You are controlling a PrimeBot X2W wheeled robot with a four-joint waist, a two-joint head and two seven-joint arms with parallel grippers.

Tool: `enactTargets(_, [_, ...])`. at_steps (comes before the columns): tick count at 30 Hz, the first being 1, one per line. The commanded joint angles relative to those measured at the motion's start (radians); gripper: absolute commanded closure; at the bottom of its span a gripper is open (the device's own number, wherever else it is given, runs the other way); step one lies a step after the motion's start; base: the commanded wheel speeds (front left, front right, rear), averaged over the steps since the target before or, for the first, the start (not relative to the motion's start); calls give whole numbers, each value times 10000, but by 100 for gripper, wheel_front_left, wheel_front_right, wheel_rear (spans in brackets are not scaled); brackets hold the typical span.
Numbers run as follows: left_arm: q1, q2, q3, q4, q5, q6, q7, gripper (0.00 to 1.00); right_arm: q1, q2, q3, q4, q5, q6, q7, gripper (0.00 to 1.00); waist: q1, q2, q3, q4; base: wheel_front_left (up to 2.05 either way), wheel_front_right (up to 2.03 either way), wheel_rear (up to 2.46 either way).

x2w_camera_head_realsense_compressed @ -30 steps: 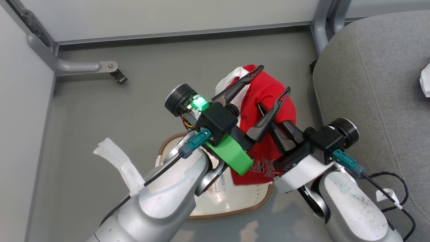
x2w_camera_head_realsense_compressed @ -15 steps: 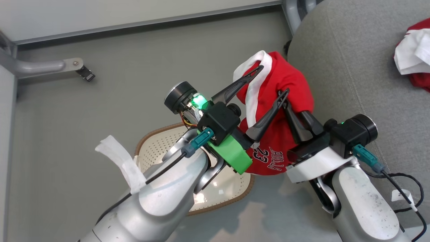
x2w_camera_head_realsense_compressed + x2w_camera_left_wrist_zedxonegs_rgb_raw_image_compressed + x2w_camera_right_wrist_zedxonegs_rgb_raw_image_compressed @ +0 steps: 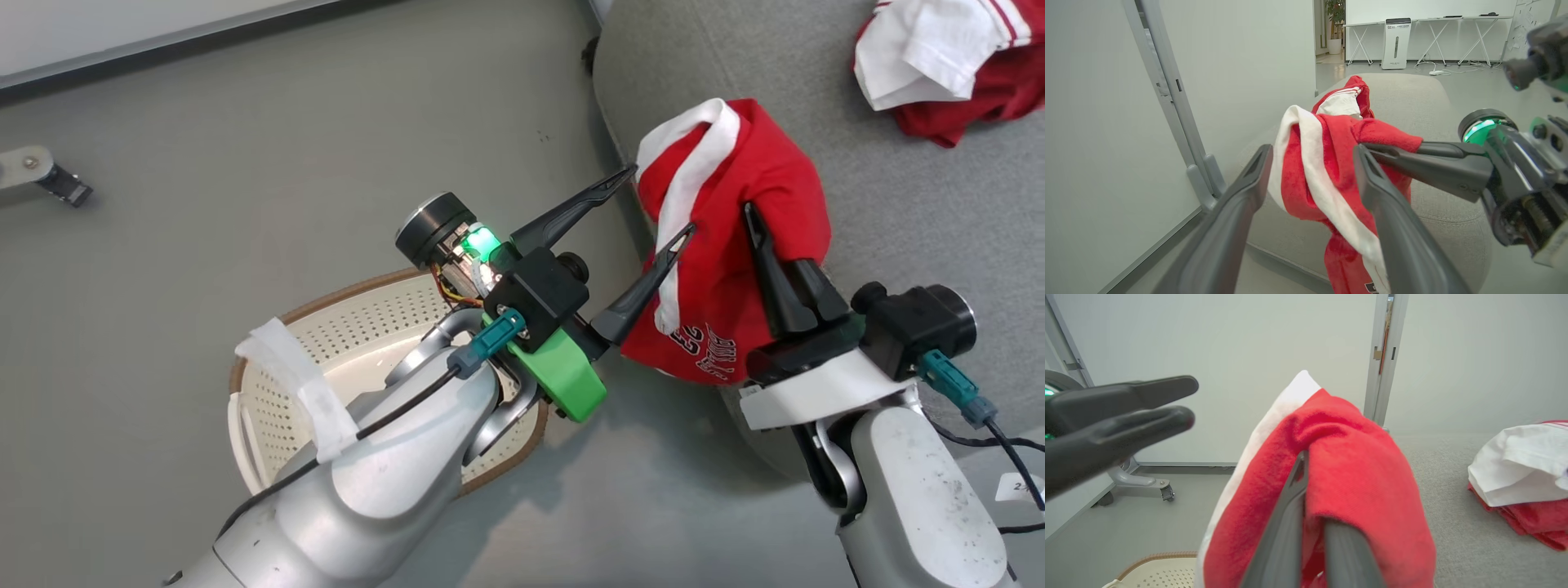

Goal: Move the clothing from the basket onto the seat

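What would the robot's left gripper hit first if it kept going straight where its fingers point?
Probably the red fabric garment with white trim, pinched in the right gripper: it hangs just ahead of the spread fingers of the left gripper. The big grey upholstered seat lies behind it.

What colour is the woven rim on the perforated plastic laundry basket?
Brown; the basket rim shows best in the head view.
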State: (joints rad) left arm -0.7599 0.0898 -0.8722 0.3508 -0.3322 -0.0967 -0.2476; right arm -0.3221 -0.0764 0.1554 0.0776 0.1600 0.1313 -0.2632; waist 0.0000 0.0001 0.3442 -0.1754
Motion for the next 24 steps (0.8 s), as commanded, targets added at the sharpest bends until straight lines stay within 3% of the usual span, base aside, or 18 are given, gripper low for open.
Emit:
enactTargets(1, [-152, 111, 0, 29, 54, 4, 14, 0, 139, 27, -147, -60, -30, -11, -24, 100, 0, -1, 400, -525, 0, 0, 0])
enactTargets(12, [-141, 312, -127, 166, -6, -6, -1, 0, 237, 29, -1017, -288, -134, -11, -24, 100, 0, -1, 575, -792, 0, 0, 0])
enactTargets(24, [-358, 469, -89, -27, 37, 198, 36, 0, -2410, -725, -1901, -933, -321, -11, -24, 100, 0, -1, 1192, -522, 0, 0, 0])
